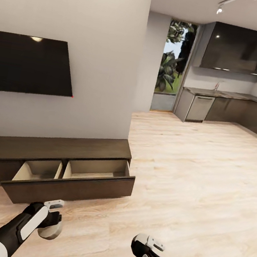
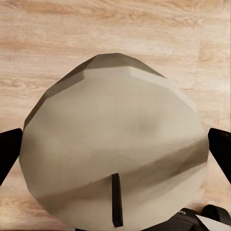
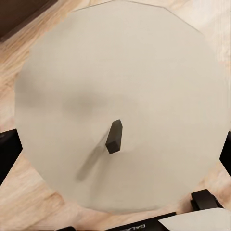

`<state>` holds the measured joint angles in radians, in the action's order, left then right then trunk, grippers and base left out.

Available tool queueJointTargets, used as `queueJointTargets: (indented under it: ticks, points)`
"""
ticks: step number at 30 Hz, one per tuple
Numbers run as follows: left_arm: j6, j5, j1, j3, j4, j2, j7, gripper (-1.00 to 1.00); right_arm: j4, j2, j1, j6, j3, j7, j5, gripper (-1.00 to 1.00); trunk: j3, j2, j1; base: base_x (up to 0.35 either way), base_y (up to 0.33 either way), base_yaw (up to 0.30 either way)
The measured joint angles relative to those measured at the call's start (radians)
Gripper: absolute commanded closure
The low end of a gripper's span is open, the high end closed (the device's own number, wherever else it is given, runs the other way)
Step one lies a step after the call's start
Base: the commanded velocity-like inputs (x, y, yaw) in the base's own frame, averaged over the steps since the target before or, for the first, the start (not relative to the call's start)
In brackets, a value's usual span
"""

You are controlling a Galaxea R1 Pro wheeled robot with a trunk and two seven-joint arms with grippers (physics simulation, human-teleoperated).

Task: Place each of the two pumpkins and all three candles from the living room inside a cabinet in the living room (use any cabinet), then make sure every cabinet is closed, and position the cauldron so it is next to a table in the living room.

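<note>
Candle sits clamped in left tool; another in right tool.

We take the cabinet as our landmark, set against the wall at the left. A television hangs on that wall above it. Its drawer is pulled out toward us, split into two side-by-side compartments. In front of the drawer, over the floor, our left gripper holds a candle; to the right of that, our right gripper holds another candle (each seen close in its own wrist view). Far behind and right of the cabinet stands the kitchen counter, with a glass door to its left.
</note>
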<state>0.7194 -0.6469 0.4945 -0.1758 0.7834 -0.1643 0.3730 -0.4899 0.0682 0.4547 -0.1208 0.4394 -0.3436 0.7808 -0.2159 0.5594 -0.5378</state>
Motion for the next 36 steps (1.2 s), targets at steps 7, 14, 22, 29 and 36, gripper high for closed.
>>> queueJointTargets:
  ticks: [7,14,22,29,36]
  points:
    - [0.0,-0.001,0.0,0.0,0.021,-0.002,-0.001,1.0,0.0,0.0,0.0,0.0,0.001,0.001,-0.007,1.0,0.022,-0.049,0.027,0.0,0.0,0.292]
    - [0.0,-0.001,0.0,-0.001,0.022,0.002,-0.001,1.0,0.0,-0.001,0.0,0.0,0.001,0.003,-0.008,1.0,0.044,-0.098,0.054,0.0,0.0,0.289]
    - [0.0,-0.002,0.0,-0.003,0.021,0.007,-0.001,1.0,-0.001,-0.001,0.0,0.001,0.001,0.003,-0.01,1.0,0.067,-0.154,0.085,0.0,0.0,0.125]
    - [0.0,-0.003,-0.001,-0.004,0.022,0.01,-0.001,1.0,-0.008,-0.002,0.0,0.002,0.0,0.006,-0.011,1.0,0.07,-0.162,0.088,0.0,0.0,0.004]
    - [0.001,-0.002,-0.001,-0.007,0.031,0.008,-0.003,1.0,-0.009,-0.003,0.0,0.005,-0.001,0.009,-0.012,1.0,0.07,-0.162,0.088,0.0,0.003,0.0]
